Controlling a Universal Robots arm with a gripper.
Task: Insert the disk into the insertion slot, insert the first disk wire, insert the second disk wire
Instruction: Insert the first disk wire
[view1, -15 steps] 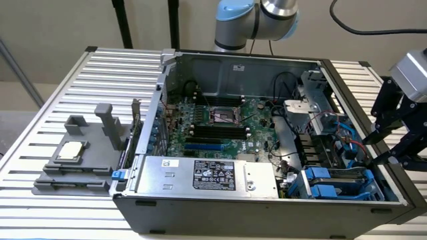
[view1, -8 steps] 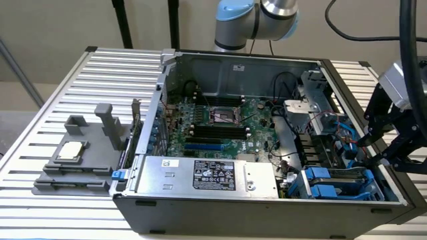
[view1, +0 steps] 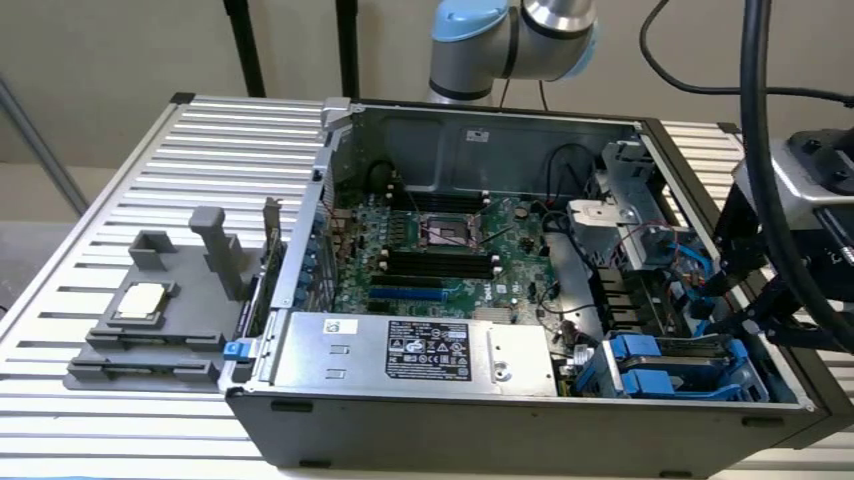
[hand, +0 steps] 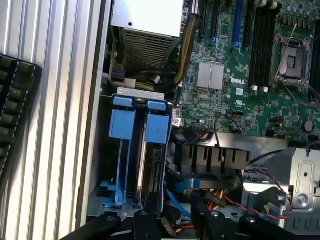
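Observation:
The disk (hand: 152, 167) stands on edge in the insertion slot (hand: 106, 165), a grey cage with blue rails at the case's corner; its blue carrier tab (hand: 158, 128) sits beside a second blue tab (hand: 122, 122). In the exterior view the slot (view1: 683, 368) is at the case's near right corner. My gripper (hand: 177, 225) hovers over the cage's end, its black fingers (hand: 145, 225) apart, with nothing seen clamped between them. Under the gap lie a blue wire (hand: 176, 200) and red-yellow wires (hand: 222, 197). My gripper (view1: 721, 305) hangs over the case's right side.
The silver power-supply box (view1: 414, 350) fills the case's near side, beside the green motherboard (view1: 441, 255) with its black CPU socket (view1: 447, 232). A grey fixture (view1: 147, 320) holding a chip stands on the slatted table (view1: 200, 150) at the exterior view's left.

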